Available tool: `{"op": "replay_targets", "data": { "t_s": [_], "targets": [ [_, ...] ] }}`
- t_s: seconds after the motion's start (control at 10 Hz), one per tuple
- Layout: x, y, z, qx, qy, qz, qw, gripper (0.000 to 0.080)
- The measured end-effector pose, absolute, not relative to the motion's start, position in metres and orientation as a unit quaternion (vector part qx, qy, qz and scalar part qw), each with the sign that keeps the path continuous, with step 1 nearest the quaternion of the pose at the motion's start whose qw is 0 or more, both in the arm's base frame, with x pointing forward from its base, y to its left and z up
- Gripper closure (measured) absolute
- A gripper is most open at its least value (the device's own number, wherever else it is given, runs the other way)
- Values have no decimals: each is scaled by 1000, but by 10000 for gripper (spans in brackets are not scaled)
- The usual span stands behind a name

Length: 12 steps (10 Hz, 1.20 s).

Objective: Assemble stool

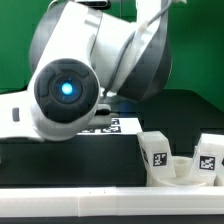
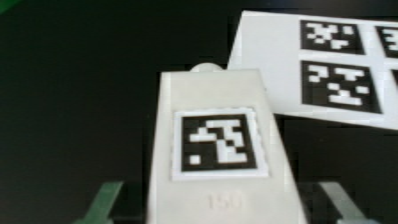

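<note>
In the wrist view a white stool leg with a black-and-white square marker lies lengthwise on the black table. My gripper straddles its near end, one finger on each side, shut on that leg. In the exterior view the arm's bulky wrist fills the foreground and hides the gripper and the leg it holds. Two more white legs with markers, one and the other, stand at the exterior view's right.
The marker board lies flat just beyond the held leg, and shows behind the arm in the exterior view. A long white rail runs along the table's front edge.
</note>
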State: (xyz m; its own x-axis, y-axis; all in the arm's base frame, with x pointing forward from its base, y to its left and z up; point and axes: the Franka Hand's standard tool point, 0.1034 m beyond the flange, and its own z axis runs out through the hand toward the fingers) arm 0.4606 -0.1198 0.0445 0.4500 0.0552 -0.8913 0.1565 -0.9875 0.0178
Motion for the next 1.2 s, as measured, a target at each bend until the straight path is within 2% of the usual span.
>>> {"op": "replay_targets", "data": {
  "t_s": [0.1, 0.2, 0.7, 0.9, 1.1, 1.2],
  "targets": [
    [470, -114, 64, 855, 55, -514, 47, 462],
    [474, -112, 74, 857, 52, -510, 49, 462],
    [476, -116, 68, 864, 54, -499, 51, 462],
    [488, -103, 80, 883, 19, -467, 35, 462],
    [514, -74, 103, 917, -38, -396, 14, 461],
    [515, -74, 111, 926, -30, -375, 22, 461]
  ]
}}
